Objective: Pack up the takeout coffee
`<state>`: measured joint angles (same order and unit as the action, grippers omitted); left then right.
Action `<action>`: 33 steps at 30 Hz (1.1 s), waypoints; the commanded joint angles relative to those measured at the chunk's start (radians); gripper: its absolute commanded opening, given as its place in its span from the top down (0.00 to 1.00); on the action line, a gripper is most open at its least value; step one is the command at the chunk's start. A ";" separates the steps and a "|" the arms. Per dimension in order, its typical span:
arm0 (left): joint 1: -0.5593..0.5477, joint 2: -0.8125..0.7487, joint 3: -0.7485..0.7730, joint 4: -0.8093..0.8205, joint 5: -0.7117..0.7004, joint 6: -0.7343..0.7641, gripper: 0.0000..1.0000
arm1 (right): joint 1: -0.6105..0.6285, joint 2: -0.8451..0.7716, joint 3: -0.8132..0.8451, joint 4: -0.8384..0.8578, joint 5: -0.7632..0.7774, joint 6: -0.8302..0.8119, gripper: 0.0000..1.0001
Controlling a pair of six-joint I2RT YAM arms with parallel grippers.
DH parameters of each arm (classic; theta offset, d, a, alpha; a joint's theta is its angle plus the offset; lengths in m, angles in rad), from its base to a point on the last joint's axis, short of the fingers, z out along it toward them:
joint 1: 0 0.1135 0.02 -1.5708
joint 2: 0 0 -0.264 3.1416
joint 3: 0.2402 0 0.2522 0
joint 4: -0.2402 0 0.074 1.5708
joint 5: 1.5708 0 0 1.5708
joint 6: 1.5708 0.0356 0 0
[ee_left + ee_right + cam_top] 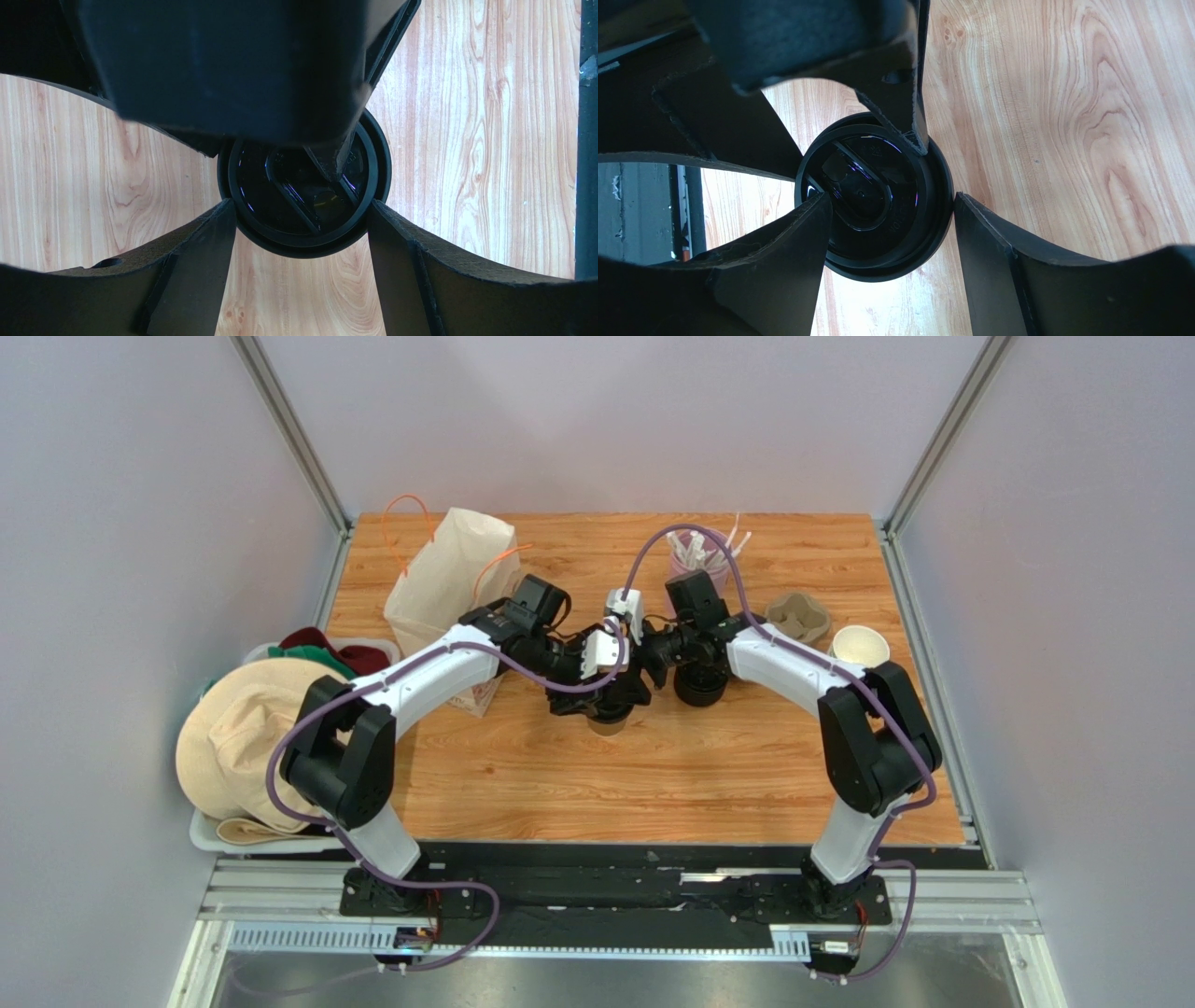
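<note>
The takeout coffee stands at the middle of the table, and only a sliver of its brown cup shows under the arms. Its round black lid fills the centre of both wrist views. My left gripper straddles the lid, with one pad touching the rim on each side. My right gripper comes in crosswise from the right and is shut on the same lid, with both pads against its rim. From above, the left gripper and the right gripper meet over the cup.
A tall paper bag with orange handles stands at the back left. A pink cup of white sticks, a cardboard holder and an open paper cup are at the back right. A black round stack sits beside the grippers. A bin of hats lies off the left edge.
</note>
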<state>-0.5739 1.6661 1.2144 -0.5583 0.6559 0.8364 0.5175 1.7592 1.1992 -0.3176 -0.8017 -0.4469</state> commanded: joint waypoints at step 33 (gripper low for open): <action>-0.133 0.150 0.062 -0.077 -0.221 0.003 0.16 | 0.021 0.088 0.069 -0.124 0.137 -0.012 0.33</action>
<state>-0.6456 1.7466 1.3483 -0.6693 0.5144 0.8341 0.5014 1.7863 1.2579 -0.4206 -0.7841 -0.4408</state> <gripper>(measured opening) 0.822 0.669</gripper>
